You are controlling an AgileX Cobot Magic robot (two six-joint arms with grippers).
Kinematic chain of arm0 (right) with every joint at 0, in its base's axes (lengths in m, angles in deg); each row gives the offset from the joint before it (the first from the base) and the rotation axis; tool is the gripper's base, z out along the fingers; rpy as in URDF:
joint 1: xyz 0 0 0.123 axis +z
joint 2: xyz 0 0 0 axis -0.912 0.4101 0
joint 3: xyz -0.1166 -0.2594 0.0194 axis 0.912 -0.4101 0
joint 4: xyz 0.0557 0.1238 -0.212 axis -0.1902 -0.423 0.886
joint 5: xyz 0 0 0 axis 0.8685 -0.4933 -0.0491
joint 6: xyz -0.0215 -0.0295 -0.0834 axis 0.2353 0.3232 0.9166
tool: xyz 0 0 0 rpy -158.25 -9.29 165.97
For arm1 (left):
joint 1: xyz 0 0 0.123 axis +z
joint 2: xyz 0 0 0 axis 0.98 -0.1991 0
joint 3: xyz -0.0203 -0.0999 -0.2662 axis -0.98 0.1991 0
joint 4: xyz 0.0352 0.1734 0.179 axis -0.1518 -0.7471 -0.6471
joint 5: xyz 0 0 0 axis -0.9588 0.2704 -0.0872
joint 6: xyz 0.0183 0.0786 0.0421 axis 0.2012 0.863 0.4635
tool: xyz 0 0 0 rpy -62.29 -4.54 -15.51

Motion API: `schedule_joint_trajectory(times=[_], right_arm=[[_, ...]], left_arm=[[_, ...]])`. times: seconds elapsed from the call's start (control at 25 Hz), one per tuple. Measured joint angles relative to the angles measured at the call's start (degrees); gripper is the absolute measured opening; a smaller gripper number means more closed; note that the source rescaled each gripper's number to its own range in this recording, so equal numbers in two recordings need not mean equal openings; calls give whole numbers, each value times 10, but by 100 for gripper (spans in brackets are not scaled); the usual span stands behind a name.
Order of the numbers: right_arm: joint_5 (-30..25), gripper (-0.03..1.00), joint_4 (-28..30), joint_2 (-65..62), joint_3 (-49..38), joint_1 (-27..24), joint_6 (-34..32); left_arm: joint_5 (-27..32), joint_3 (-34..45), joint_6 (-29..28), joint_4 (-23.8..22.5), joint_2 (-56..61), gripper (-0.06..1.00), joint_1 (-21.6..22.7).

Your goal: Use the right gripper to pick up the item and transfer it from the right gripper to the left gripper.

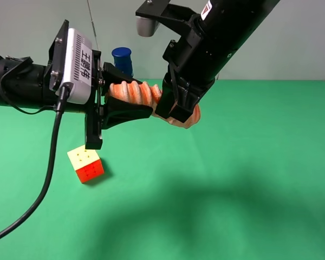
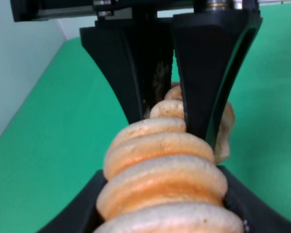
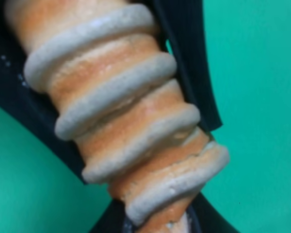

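item [image 1: 134,91] held mid-air, right tool [image 1: 179,111] clamped on one end, left tool [image 1: 141,95] gripping the other

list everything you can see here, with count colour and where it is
orange-pink ribbed soft roll: one, orange-pink, in the air between the two grippers
yellow-red puzzle cube: one, yellow top and red sides, on the cloth below the left gripper
blue-capped bottle: one, the blue cap and part of the blue body show, behind the left gripper
green table cloth: one, green, under everything
left gripper: one, black with a white labelled box, fingers closed on one end of the roll
right gripper: one, black, shut on the roll's other end
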State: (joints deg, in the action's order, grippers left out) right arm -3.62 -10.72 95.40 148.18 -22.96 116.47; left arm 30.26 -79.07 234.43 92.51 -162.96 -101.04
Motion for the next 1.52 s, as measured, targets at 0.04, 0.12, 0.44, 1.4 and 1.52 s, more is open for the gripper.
schedule_joint_trajectory(times=[0.04,0.12,0.44,1.4,1.52], right_arm=[[0,0,0,0,0,0,0],[0,0,0,0,0,0,0],[0,0,0,0,0,0,0],[7,100,24,-8,0,0,-6],[1,100,46,-27,0,0,-17]], left_arm=[[0,0,0,0,0,28,0],[0,0,0,0,0,25,0],[0,0,2,0,0,22,0],[-1,0,4,0,0,11,0],[-1,0,4,0,0,11,0]])
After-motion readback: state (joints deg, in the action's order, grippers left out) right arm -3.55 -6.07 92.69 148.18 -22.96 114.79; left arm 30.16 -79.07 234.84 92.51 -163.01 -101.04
